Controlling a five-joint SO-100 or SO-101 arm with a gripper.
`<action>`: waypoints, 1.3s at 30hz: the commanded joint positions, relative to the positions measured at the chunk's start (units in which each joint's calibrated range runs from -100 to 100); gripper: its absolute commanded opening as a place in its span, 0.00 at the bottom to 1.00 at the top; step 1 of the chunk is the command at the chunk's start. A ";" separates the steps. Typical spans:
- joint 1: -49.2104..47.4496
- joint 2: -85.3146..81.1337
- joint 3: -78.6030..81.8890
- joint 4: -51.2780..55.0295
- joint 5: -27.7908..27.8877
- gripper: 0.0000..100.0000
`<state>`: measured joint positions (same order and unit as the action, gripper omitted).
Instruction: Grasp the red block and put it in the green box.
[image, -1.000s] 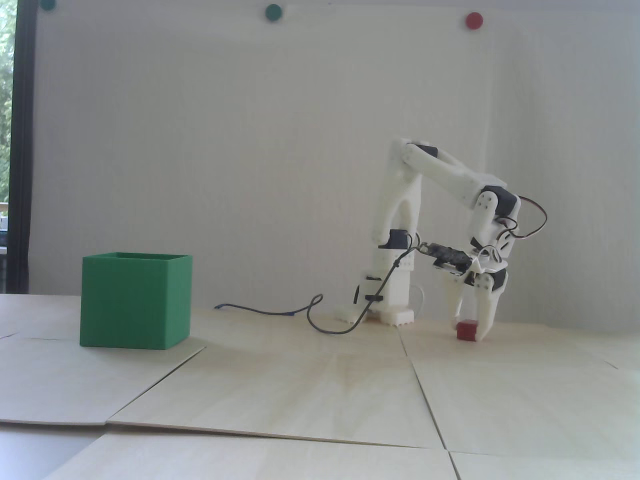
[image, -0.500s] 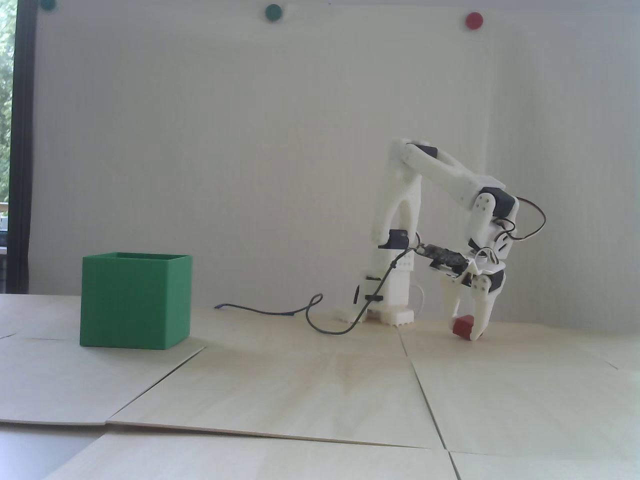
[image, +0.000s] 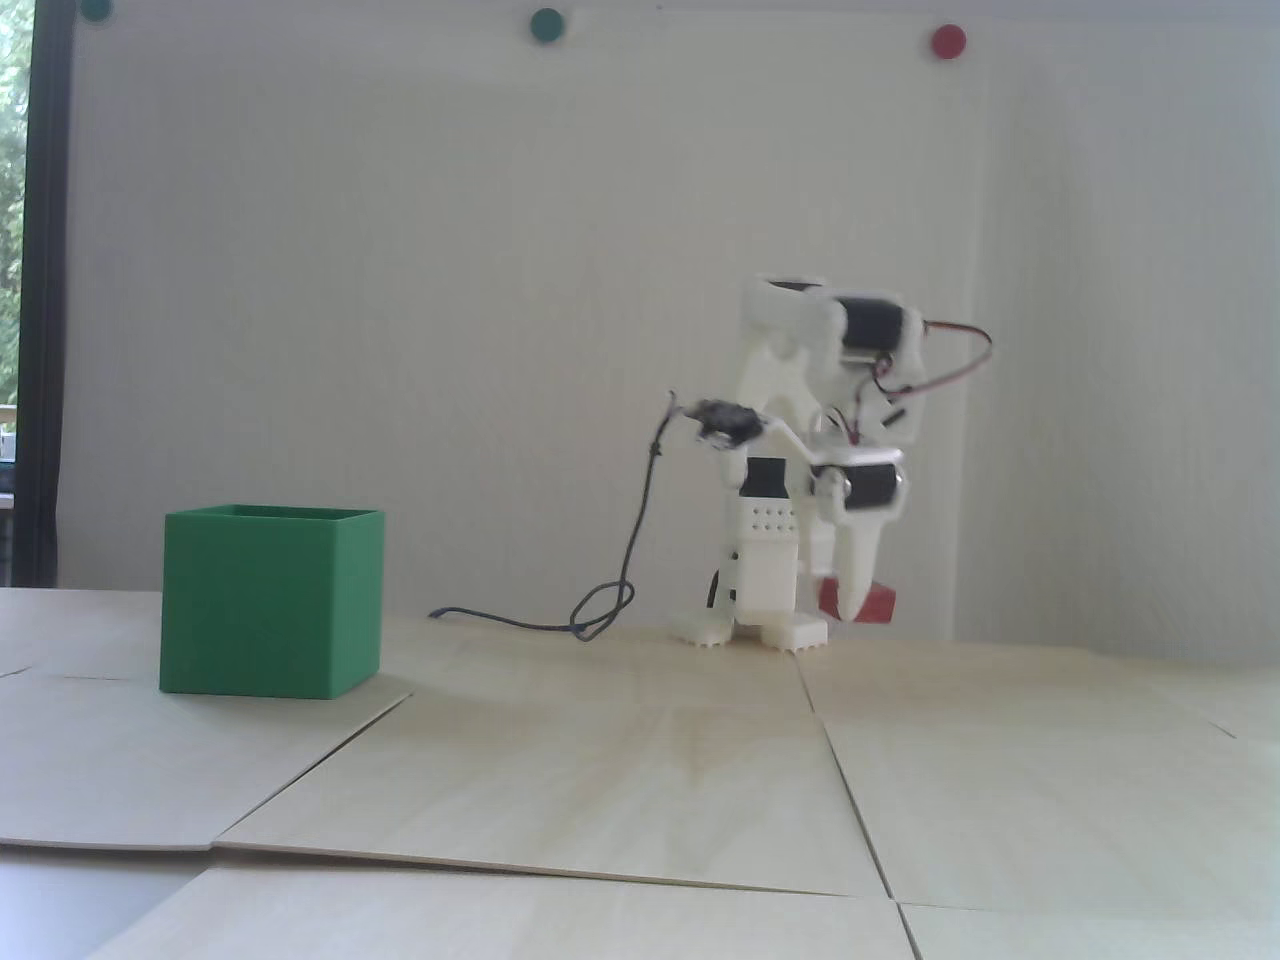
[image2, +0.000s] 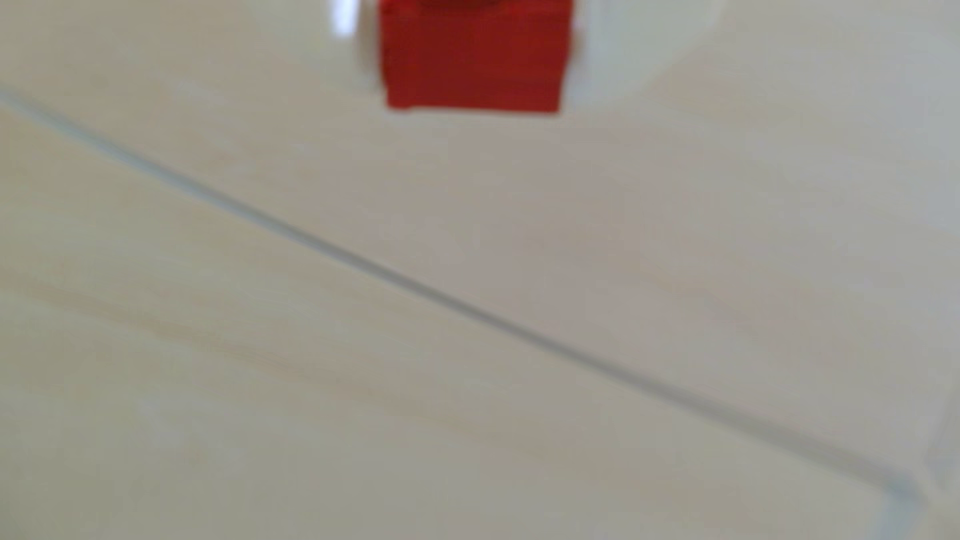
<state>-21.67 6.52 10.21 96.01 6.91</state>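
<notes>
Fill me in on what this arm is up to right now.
A small white arm is working on the red block at the right of the fixed view. Its gripper points down with the jaws around the block, which looks to be just above the table; the wrist view shows the block at the top edge, blurred. Whether the grip is firm is hard to tell. The green box stands open-topped well to the left, and the block is not in it.

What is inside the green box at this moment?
The fixed view shows only the outer walls and rim of the green box; its inside is hidden. The red block is not there: it sits at the hand, far right.
</notes>
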 joint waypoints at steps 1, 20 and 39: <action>22.67 -12.00 -14.11 3.40 -0.35 0.02; 68.59 -21.80 -42.68 3.32 4.23 0.02; 71.40 7.66 -49.43 -27.63 2.20 0.02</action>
<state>49.48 8.18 -28.74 74.04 9.53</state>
